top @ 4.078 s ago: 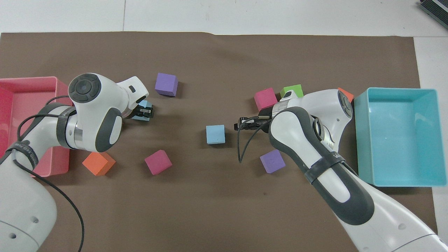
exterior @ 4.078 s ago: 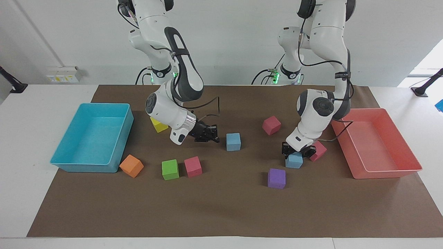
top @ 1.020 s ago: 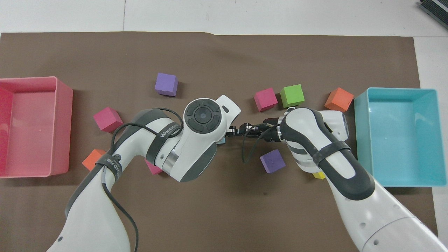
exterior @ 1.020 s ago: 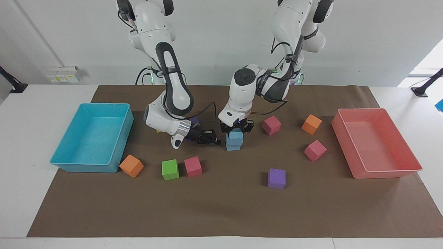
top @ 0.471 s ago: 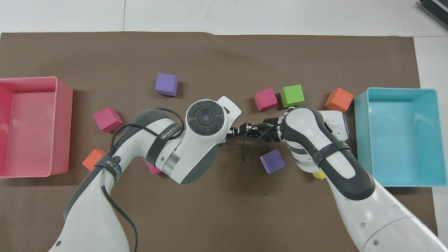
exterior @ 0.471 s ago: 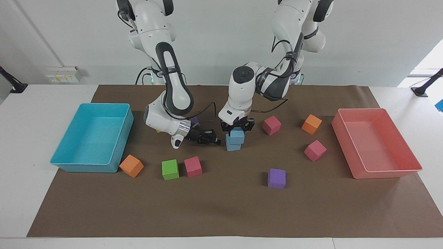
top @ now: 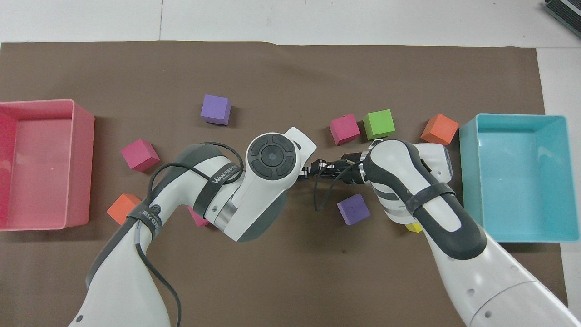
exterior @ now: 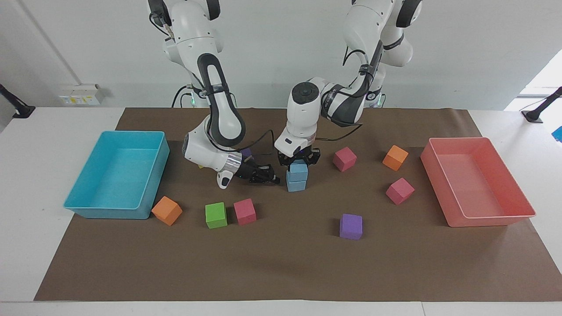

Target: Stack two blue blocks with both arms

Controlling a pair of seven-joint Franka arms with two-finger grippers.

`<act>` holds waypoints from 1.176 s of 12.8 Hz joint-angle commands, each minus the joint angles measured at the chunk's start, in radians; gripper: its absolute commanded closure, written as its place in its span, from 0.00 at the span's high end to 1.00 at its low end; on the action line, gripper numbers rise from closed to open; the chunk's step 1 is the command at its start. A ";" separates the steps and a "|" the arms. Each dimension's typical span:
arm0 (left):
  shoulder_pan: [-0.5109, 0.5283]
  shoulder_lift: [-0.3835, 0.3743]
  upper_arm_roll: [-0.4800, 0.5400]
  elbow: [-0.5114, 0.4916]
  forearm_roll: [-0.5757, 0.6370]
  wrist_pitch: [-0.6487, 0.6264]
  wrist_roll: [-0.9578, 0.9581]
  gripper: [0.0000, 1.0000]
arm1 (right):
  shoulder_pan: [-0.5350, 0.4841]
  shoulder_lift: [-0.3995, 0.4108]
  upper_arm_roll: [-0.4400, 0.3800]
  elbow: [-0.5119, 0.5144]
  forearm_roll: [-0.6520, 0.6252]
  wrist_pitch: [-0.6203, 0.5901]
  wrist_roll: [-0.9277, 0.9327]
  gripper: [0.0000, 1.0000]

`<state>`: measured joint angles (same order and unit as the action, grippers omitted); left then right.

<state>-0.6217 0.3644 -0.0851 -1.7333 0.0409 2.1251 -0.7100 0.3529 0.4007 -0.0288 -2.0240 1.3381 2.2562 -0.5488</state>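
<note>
We saw the left tool (exterior: 299,160) in the middle of the brown mat (exterior: 281,263) on the counter (exterior: 26,175), its fingers clamped on the upper blue block (exterior: 298,170), which sat squarely on the lower blue block (exterior: 297,184); the lower one rested on the mat directly under that tool. In the overhead view the left arm's wrist covered both blocks, so we read the stack from the facing view alone. The right tool (exterior: 268,177) hung low just beside the stack, toward the right arm's end of the counter, its fingertips pressed together on nothing and pointing at the lower block; we could not tell whether they touched it. Just past the left tool toward the left arm's end lay a pink block (exterior: 344,158), then an orange block (exterior: 395,157), a second pink block (exterior: 399,190) and the pink tray (exterior: 478,219). A purple block (exterior: 351,226) lay on the mat farther from the robots than the left tool. Near the right tool, farther from the robots, a third pink block (exterior: 244,211) and a green block (exterior: 216,215) stood side by side, with another orange block (exterior: 167,210) touching or nearly touching the corner of the blue tray (exterior: 88,210) at the right arm's end. Under the right arm we made out part of a second purple block (top: 353,209) and a sliver of a yellow block (top: 412,227).
</note>
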 commanded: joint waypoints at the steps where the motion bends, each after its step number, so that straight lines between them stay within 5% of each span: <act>1: -0.018 -0.025 0.015 -0.028 0.025 0.015 -0.019 0.00 | -0.017 -0.002 0.009 -0.007 0.033 -0.014 -0.048 0.00; 15: -0.015 -0.025 0.013 -0.055 0.023 0.050 -0.003 0.08 | -0.012 0.000 0.009 -0.005 0.033 -0.007 -0.046 0.00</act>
<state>-0.6220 0.3644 -0.0855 -1.7525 0.0426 2.1521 -0.7081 0.3528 0.4007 -0.0280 -2.0240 1.3381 2.2562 -0.5490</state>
